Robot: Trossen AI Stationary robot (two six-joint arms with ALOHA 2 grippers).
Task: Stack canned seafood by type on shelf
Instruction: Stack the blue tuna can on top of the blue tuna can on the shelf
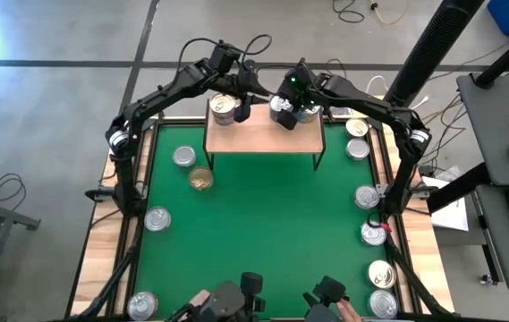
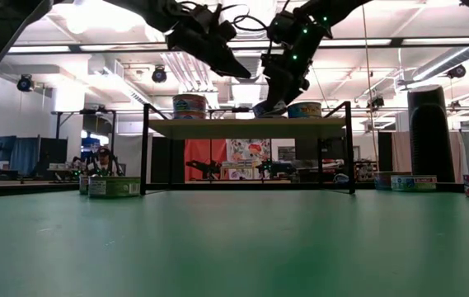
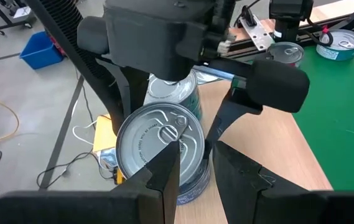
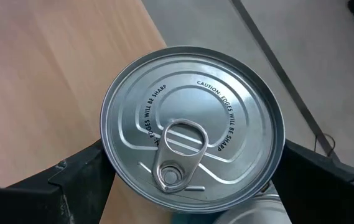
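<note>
Well to the left of my left gripper (image 1: 243, 111), down on the green table (image 1: 263, 233), I count four tins: a silver one (image 1: 183, 156) nearest, a gold-topped one (image 1: 200, 179) just beside it, another silver one (image 1: 156, 218) farther off, and a last one (image 1: 141, 304) at the near corner.

The shelf (image 1: 263, 139) stands right under both my grippers. On its left end, just left of my left fingers (image 3: 164, 177), is a stack of tins (image 2: 189, 106); it looks two high, but I cannot be sure. My left fingers are drawn close with only a narrow gap between them, and they hold nothing. They hang over the board between that stack and my other gripper.

My right gripper (image 4: 195, 177) has its fingers spread wide around one held tin (image 4: 192, 124). They pinch its sides, with the silver pull-tab top facing my wrist. The tin sits tilted just above the middle of the board. Just to the right of those fingers one more tin with a bluish side (image 2: 304, 109) stands on the board.

To the right of my right gripper and nearer the front, six loose tins (image 1: 367, 196) run in a line down the table's right edge. That makes ten on the table.
</note>
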